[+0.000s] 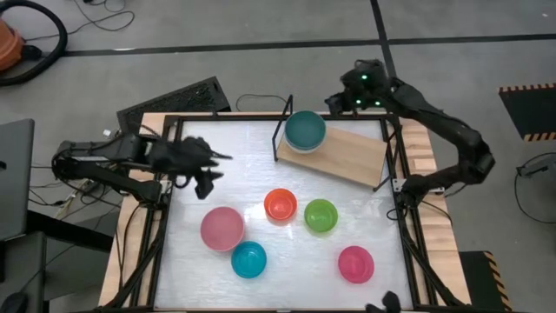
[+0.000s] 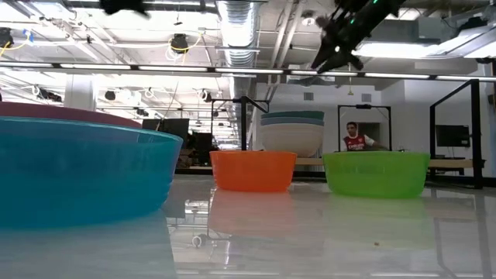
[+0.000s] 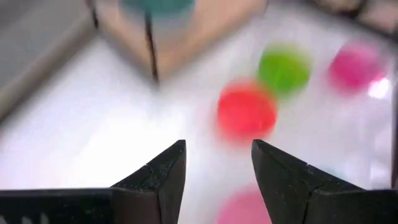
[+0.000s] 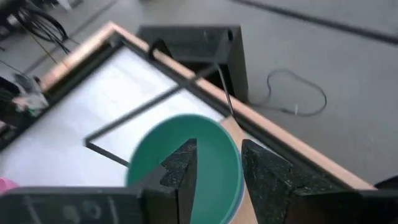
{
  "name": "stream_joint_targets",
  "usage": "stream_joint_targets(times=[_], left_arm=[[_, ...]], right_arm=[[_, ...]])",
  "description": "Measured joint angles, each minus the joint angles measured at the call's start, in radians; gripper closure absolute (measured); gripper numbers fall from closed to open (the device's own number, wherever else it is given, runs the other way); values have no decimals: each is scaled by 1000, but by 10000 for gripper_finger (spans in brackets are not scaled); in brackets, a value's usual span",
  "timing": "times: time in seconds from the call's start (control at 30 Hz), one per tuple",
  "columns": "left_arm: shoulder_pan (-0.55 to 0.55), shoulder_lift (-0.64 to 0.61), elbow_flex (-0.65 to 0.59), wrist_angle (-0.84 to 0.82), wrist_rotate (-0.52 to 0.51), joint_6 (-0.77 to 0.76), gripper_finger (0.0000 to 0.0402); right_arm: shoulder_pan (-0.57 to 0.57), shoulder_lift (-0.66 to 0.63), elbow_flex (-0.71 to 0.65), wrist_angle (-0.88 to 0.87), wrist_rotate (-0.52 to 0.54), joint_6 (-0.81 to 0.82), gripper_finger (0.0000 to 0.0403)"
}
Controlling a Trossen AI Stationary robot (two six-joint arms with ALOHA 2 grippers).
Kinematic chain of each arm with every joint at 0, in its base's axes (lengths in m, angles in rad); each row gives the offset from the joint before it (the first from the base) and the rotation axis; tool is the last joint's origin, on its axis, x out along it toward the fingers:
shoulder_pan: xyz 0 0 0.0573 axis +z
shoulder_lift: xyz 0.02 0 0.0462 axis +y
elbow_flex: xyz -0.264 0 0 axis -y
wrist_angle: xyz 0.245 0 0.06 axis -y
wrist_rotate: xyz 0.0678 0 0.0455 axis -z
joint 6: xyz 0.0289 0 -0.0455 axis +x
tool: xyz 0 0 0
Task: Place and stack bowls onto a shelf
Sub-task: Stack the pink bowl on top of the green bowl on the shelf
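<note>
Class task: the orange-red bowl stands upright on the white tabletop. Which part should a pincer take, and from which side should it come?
Grip the orange-red bowl by its thin rim, coming straight down from above, one finger inside and one outside. It sits mouth up with sloping walls. Take the rim on the side facing the left pincer, away from the lime green bowl, which stands close beside it.

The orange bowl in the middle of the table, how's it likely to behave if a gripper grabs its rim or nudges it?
The orange bowl looks like thin plastic, so probably light and stiff. The glossy tabletop suggests a nudge would slide it. Its flat base and low walls make tipping unlikely.
</note>
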Motion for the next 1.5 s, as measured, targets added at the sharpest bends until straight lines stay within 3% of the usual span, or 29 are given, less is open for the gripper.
stream_joint_targets(times=[0.1, 0.2, 0.47, 0.77, 1.33, 1.5], left_arm=[[-25, 57, -1, -159, 4, -98, 233], [-57, 113, -17, -204, -13, -159, 233], [-136, 161, -217, -32, 112, -234, 233], [-152, 155, -444, 108, 123, -274, 233], [-152, 159, -620, 300, 226, -272, 234], [-152, 159, -631, 314, 232, -277, 280]], right_arm=[[0, -46, 0, -1, 1, 0, 254], [3, -75, 0, -4, 2, 4, 254], [22, -69, -3, -51, 3, 26, 255], [26, -69, -9, -46, 8, 23, 255], [29, -69, -9, -58, 7, 23, 255], [29, -69, -9, -58, 7, 24, 255]])
